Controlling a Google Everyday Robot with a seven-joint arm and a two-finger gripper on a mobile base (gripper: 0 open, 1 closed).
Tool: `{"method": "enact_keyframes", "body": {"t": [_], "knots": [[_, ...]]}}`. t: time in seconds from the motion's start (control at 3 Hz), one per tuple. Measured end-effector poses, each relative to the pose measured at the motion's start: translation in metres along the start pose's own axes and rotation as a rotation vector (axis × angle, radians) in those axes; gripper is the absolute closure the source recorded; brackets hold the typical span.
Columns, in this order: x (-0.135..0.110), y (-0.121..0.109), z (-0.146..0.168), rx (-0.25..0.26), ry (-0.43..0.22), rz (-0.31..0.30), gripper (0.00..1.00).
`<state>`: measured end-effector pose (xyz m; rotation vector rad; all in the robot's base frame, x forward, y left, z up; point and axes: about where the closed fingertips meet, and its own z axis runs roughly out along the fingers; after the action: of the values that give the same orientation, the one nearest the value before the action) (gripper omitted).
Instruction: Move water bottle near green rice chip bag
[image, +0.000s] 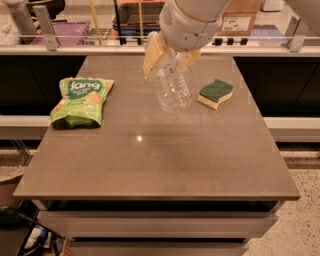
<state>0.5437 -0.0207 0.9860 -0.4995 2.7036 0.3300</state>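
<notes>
The water bottle is a clear ribbed plastic bottle. It hangs tilted above the table's far middle, its upper end between the cream fingers of my gripper. The gripper is shut on the bottle, and the arm's white housing comes down from the top of the view and hides the cap. The green rice chip bag lies flat on the table's left side, well to the left of the bottle.
A green-and-yellow sponge lies on the brown table to the right of the bottle. A railing and shelves with boxes run behind the far edge. The floor lies level below the table's right and front edges.
</notes>
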Motion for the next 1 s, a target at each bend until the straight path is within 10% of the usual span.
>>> {"method": "enact_keyframes", "body": {"t": [1.0], "knots": [[-0.062, 0.024, 0.071, 0.014, 0.003, 0.204, 1.0]]}}
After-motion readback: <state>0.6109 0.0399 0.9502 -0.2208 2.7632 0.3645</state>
